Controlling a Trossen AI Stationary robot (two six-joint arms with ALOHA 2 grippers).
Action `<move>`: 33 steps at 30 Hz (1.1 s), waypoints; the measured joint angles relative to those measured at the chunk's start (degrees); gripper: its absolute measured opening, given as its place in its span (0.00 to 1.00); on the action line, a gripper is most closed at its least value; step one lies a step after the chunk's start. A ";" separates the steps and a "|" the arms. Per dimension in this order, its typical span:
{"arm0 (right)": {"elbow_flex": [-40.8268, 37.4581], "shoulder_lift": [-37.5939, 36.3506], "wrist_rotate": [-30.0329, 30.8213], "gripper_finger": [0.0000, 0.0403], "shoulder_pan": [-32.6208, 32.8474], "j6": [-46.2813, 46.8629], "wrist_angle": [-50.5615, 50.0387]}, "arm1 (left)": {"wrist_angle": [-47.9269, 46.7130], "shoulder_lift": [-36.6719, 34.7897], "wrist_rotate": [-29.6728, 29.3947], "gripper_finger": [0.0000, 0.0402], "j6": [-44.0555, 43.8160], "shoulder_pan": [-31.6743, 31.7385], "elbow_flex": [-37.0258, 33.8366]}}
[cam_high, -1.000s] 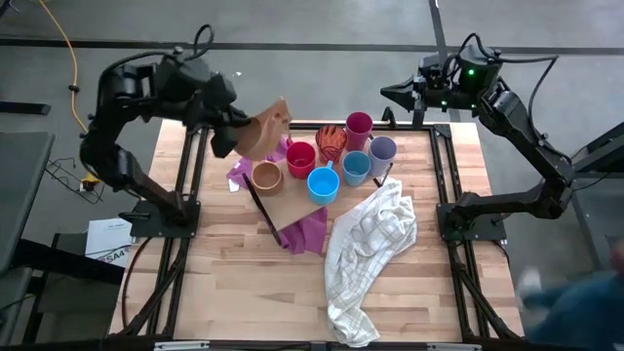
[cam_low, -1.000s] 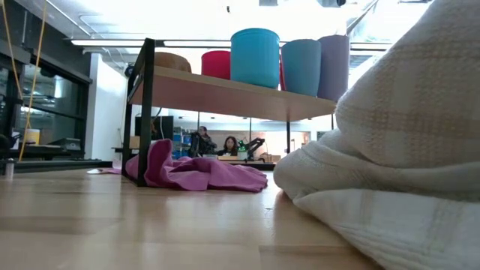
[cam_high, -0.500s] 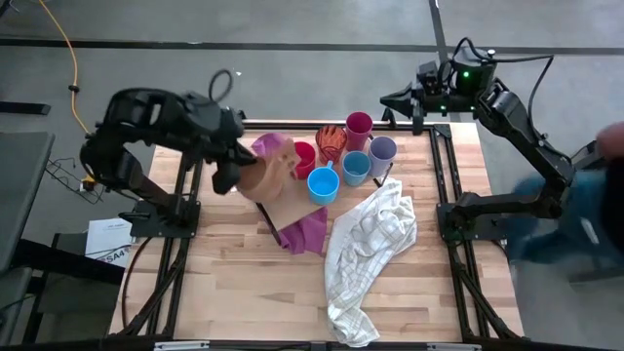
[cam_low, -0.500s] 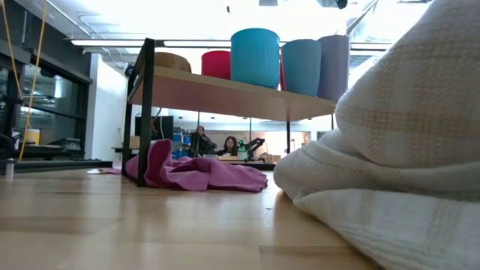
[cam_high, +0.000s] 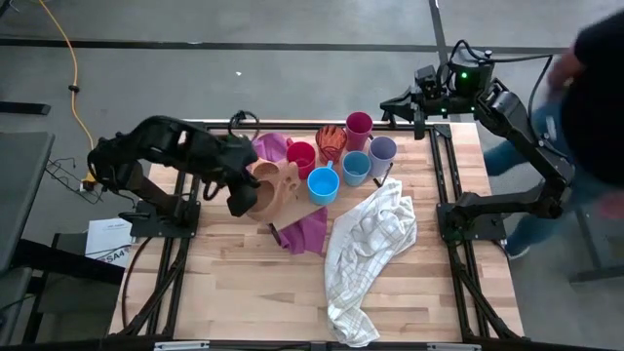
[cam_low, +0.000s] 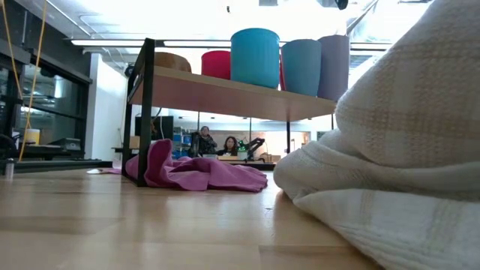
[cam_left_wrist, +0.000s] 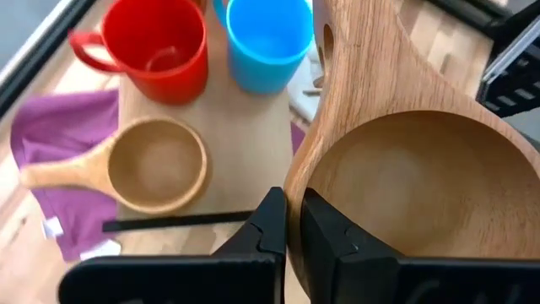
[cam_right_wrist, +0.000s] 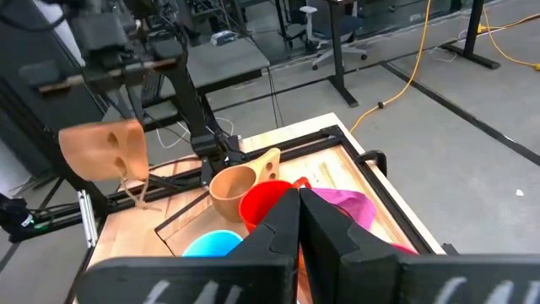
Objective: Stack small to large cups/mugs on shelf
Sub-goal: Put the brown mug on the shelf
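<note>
My left gripper (cam_high: 244,195) is shut on a large tan wooden handled cup (cam_high: 276,187), held above the left part of the light-wood shelf (cam_high: 297,207). On the shelf stand a small tan handled cup (cam_left_wrist: 156,165), a red mug (cam_high: 300,156), a blue cup (cam_high: 323,183), a lighter blue cup (cam_high: 356,168), a lavender tumbler (cam_high: 381,149) and a magenta tumbler (cam_high: 359,125). My right gripper (cam_high: 402,97) is shut and empty, high beyond the table's far right corner. My left gripper pinches the large tan cup's rim (cam_left_wrist: 295,190), one finger inside the bowl (cam_left_wrist: 325,232) and one outside. The cup is lifted clear of the shelf and tipped, its mouth toward the wrist camera. Its flat handle (cam_left_wrist: 359,51) points away from the fingers.
A purple cloth (cam_high: 302,232) lies under and around the shelf. A white checked towel (cam_high: 370,244) lies bunched at the shelf's right and near side. A red-orange patterned object (cam_high: 331,141) stands among the far cups. A person (cam_high: 590,78) moves beside the table's right.
My left gripper has carried the large tan cup from above the table's far left toward the near edge and lower, until it is over the shelf's left part. The cup has turned about in the hold. A person has moved along the right toward the far side.
</note>
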 joint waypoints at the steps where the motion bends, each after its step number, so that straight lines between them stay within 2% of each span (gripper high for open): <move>1: 0.00 0.00 0.00 0.00 0.00 0.07 0.00 | 0.01 0.00 -0.10 0.01 -0.93 -0.21 -0.78; 11: 0.00 -0.02 -1.18 0.00 0.00 -0.85 -0.27 | 0.11 1.35 -0.41 0.01 -6.73 -0.76 -7.19; 18: 0.00 -0.02 -3.76 0.00 0.00 -3.11 -0.37 | 0.12 2.75 -1.52 0.01 -10.42 -0.76 -7.43; 33: 0.00 -0.04 -3.82 0.00 -0.02 -4.39 -0.37 | 0.03 5.16 -2.77 0.01 -13.02 -0.76 -7.44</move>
